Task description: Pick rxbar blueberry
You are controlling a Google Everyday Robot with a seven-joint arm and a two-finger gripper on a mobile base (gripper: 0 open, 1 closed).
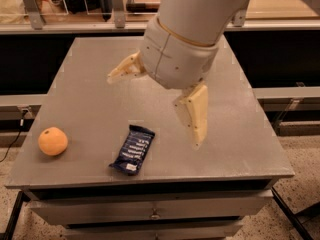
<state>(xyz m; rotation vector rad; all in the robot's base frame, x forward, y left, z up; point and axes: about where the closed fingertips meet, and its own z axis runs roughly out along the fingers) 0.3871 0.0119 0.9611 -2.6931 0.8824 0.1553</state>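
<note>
The rxbar blueberry (133, 149), a flat dark navy wrapper with rows of white text, lies on the grey table (75, 94) near its front edge, left of centre. My gripper (155, 109) hangs above the middle of the table, up and to the right of the bar. It is open and empty: one cream finger (194, 114) points down toward the front, the other (125, 69) sticks out to the left. The bar lies below and between them, untouched.
An orange (52, 141) sits on the table at the front left. The large white arm covers the table's back right part. A shelf rail with metal posts (118, 4) runs behind the table. The table's edges drop to the floor on the right.
</note>
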